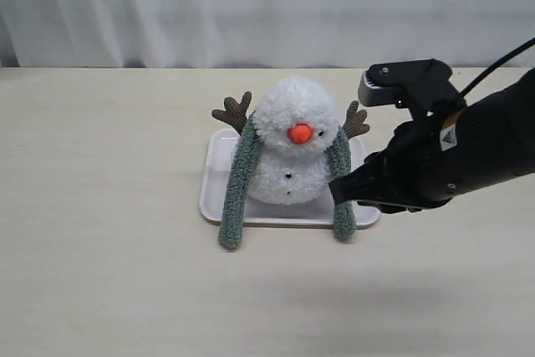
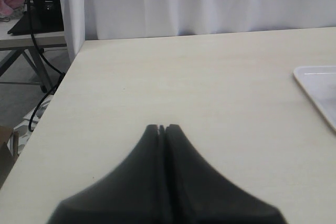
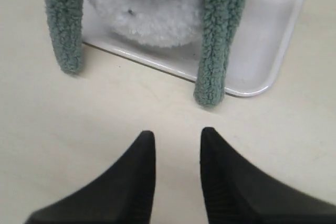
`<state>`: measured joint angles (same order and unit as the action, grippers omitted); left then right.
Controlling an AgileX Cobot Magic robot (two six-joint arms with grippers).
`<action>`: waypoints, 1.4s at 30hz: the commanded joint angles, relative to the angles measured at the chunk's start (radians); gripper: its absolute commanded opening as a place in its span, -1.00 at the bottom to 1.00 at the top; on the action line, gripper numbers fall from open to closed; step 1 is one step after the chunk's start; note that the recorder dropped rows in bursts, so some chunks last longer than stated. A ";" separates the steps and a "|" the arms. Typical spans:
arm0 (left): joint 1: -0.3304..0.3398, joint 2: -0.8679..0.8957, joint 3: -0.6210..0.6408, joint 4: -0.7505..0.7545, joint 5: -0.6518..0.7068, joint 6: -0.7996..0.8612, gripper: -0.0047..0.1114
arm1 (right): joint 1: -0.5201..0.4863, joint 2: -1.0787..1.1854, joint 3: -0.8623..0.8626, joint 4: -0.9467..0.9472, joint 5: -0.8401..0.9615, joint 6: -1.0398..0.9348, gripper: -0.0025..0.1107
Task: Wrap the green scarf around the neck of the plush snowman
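The plush snowman [image 1: 292, 144] stands upright on a white tray [image 1: 219, 181], orange nose toward the camera. The green scarf [image 1: 236, 181] hangs behind its neck, one end down each side, both tips reaching past the tray's front rim onto the table. My right gripper [image 1: 341, 190] hovers just right of the scarf's right end [image 1: 341, 177], open with nothing between its fingers; in the right wrist view that scarf end [image 3: 215, 40] lies just ahead of the gripper [image 3: 177, 136]. My left gripper [image 2: 161, 127] is shut and empty over bare table, out of the exterior view.
The tray's corner [image 2: 317, 85] shows at the side of the left wrist view. A white curtain [image 1: 267, 6] backs the table. The table's far-left edge [image 2: 73, 64] drops to a floor with cables and a stand.
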<state>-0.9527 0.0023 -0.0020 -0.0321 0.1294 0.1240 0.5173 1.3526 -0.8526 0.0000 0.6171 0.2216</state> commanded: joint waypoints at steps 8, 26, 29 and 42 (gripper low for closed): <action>-0.002 -0.002 0.002 -0.013 -0.031 0.000 -0.92 | -0.002 -0.275 0.084 -0.014 -0.011 -0.058 -0.88; -0.002 -0.002 0.002 -0.013 -0.031 0.000 -0.92 | -0.002 -0.926 0.091 -0.014 0.017 -0.207 -0.88; -0.002 -0.002 0.002 -0.013 -0.031 0.000 -0.92 | -0.002 -1.059 0.091 -0.014 0.017 -0.222 -0.88; -0.002 -0.002 0.002 -0.013 -0.031 0.000 -0.92 | -0.002 -1.353 0.091 -0.110 -0.015 -0.231 -0.88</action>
<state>-0.9527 0.0023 -0.0020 -0.0321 0.1294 0.1240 0.5173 0.0054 -0.7662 -0.0819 0.6133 0.0000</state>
